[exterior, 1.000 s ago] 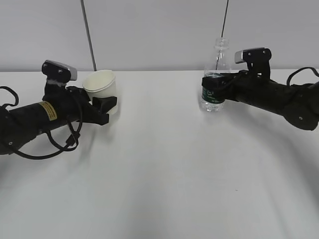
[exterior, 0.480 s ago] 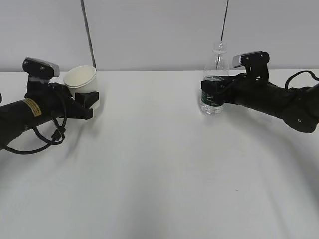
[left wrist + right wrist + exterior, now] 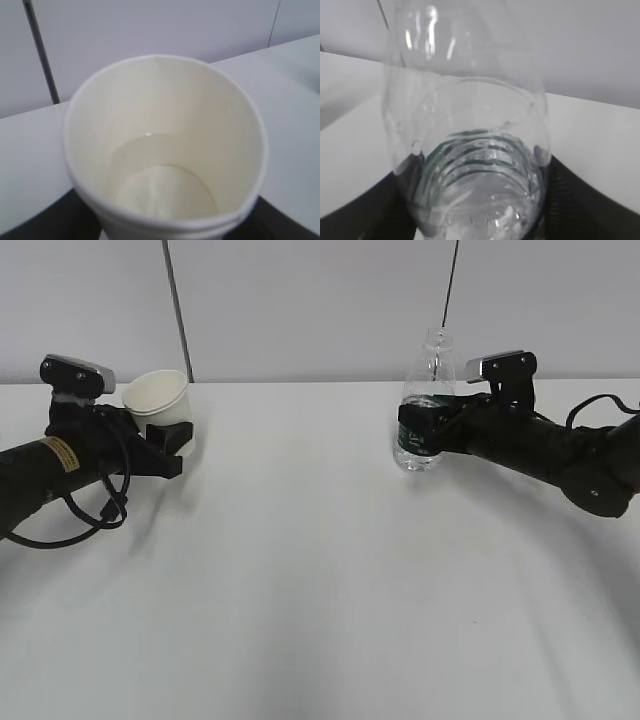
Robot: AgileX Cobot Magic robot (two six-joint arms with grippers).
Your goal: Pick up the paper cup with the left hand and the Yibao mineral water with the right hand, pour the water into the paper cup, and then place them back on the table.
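Observation:
The white paper cup point(image 3: 158, 396) is at the far left, tilted a little towards the left hand's arm, and my left gripper point(image 3: 170, 436) is shut on its lower part. In the left wrist view the paper cup point(image 3: 165, 145) fills the frame, with a little clear water at its bottom and a dark finger point(image 3: 45, 225) at each lower corner. The capless Yibao mineral water point(image 3: 422, 405) stands upright at the right with my right gripper point(image 3: 418, 432) shut round its green label. Close up, the Yibao mineral water point(image 3: 470, 125) sits between black fingers point(image 3: 580, 200) with water low inside.
The white table point(image 3: 320, 570) stretches between and in front of the two arms. A grey wall rises behind it, with a dark vertical strip point(image 3: 177, 310) behind the cup and a thin dark line point(image 3: 451, 285) above the bottle.
The left arm has carried the cup to the left and back, most of it in the first half second. The right gripper has shifted the bottle slightly left.

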